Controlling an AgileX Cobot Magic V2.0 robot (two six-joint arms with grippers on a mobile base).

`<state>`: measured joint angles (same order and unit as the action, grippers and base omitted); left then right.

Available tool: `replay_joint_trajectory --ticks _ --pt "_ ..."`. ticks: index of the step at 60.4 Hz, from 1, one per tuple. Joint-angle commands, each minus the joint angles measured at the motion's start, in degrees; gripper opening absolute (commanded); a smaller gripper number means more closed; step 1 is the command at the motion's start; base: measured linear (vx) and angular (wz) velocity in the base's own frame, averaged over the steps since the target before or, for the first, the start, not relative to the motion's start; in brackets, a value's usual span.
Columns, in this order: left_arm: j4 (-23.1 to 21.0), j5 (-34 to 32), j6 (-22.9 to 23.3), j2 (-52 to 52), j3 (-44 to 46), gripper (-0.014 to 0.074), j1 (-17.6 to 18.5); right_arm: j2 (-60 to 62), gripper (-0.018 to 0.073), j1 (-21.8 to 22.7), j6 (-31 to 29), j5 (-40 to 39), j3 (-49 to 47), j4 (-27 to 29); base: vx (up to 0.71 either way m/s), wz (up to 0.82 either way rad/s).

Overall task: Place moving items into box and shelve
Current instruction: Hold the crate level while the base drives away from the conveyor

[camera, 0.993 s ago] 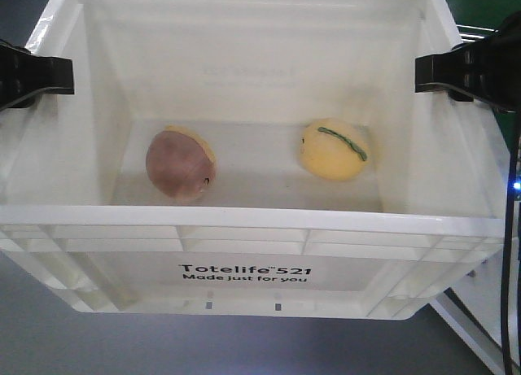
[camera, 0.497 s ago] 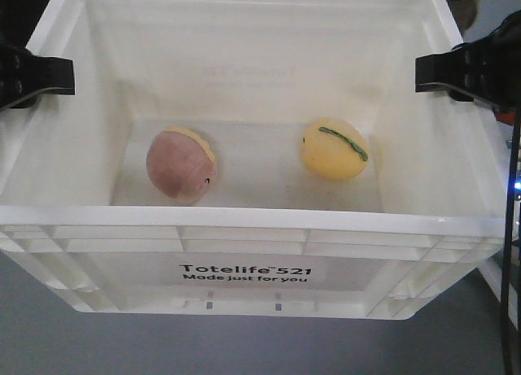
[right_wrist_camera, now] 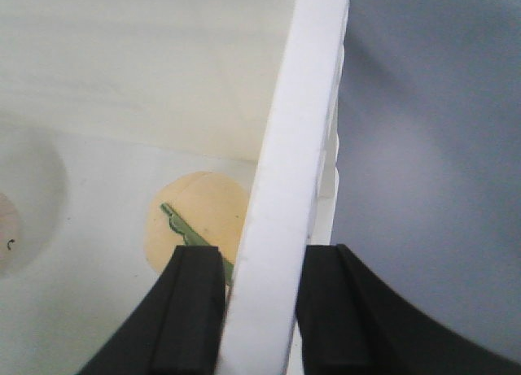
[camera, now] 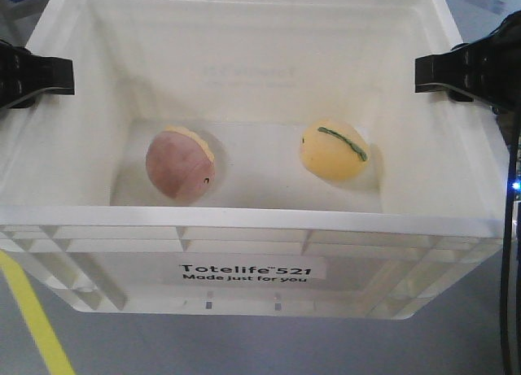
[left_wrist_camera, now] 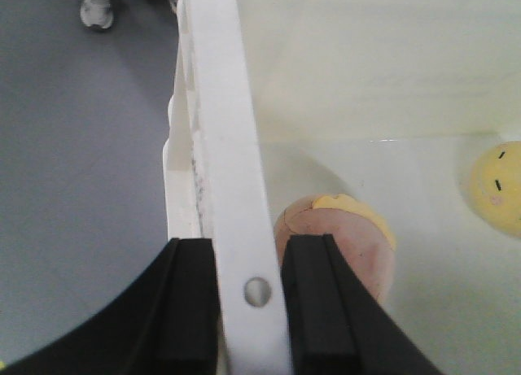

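Across nearly the whole front-facing frame sits the white box, open top up. Its long axis runs left to right, and the labelled long side faces the camera at the bottom of the picture. Grey floor shows beneath it, with a yellow line slanting through the lower left corner.

At the left edge of the frame the left gripper is clamped on the rim of the box's left end wall. Its wrist view shows one black finger outside the wall and the other inside, both pressed against the white rim. The right gripper pinches the right end wall's rim the same way, its black fingers closed on either side of the white edge.

Two round items lie on the box floor, well apart. The pinkish-brown ball is left of centre, with a yellow patch at its upper right. The yellow ball is right of centre, and a green strip runs across it from upper left to lower right.

The label on the near wall reads "Totelife 521, Made just for you". A shoe shows at the upper left of the left wrist view.
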<state>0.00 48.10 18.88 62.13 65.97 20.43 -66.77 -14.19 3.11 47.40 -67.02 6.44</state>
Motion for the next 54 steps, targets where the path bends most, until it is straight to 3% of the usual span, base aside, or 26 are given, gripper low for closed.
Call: replay_joint_trajectory --ticks 1,54 --pt "0.52 -7.88 0.12 -2.16 2.42 -0.0006 0.12 1.81 -0.0005 0.39 -1.04 -6.49 -2.31 -2.09 -0.15 0.72" --pt "0.52 -7.76 0.12 -2.16 2.42 -0.0006 0.12 1.81 -0.0005 0.39 -1.04 -6.43 -2.31 -2.09 -0.14 0.64"
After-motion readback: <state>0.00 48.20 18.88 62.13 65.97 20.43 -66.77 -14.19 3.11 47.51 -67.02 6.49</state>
